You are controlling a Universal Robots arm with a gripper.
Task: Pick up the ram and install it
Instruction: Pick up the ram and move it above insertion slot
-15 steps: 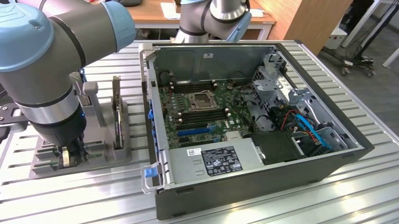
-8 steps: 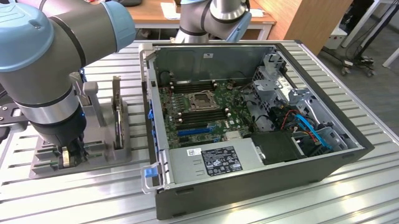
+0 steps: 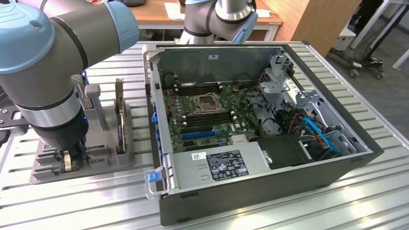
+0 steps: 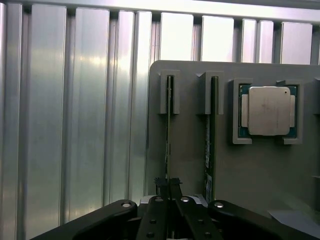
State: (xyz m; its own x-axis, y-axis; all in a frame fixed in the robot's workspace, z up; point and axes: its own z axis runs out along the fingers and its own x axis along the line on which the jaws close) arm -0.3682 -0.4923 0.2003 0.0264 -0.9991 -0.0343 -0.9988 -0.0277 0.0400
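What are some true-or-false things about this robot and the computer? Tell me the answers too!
1. The claw is shut on the ram, a thin stick standing in a slot of the grey holder. True.
2. The computer case has its lid on. False: it lies open, and the green motherboard shows inside.
3. A square silver chip sits in a pocket of the grey holder. True.
4. The ram in the claw is plugged into the motherboard. False: it stands in the holder, outside the case, on the exterior view's left.
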